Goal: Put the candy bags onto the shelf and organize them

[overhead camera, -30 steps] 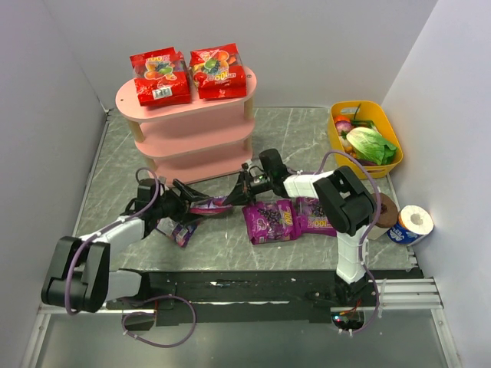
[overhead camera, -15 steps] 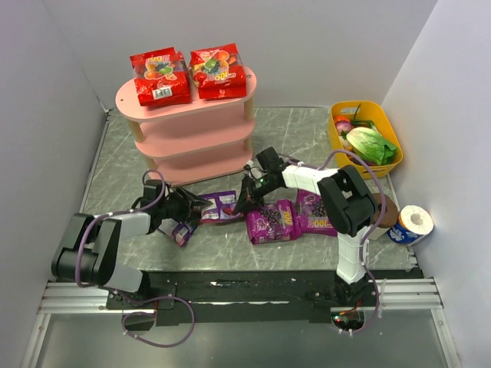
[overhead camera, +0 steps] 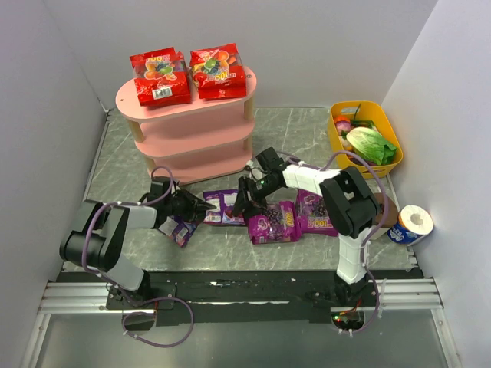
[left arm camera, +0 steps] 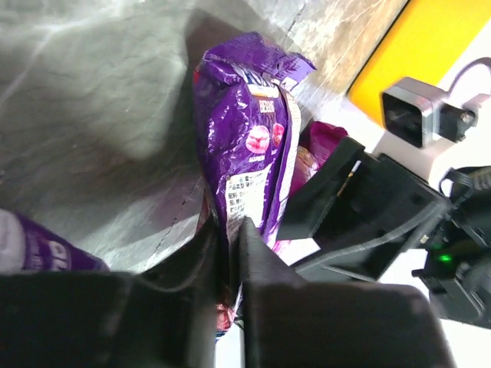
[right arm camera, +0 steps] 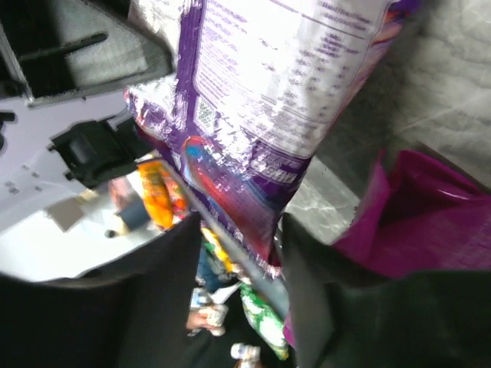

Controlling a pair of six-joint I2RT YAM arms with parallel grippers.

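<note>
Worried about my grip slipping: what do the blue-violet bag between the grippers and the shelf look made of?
Blue-violet bag: thin glossy plastic film, judging by crinkles and glare. Shelf: matte pink-painted boards, probably wood, on pale wooden posts.

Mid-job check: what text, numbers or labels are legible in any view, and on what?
"50": yellow print on the right red candy bag on the shelf top tier.
Too blurred: similar yellow mark and white label on the left red candy bag.
Unreadable: white lettering and fine print on the blue-violet candy bag.
Too small: print on the magenta candy bags and the paper roll wrapper.
</note>
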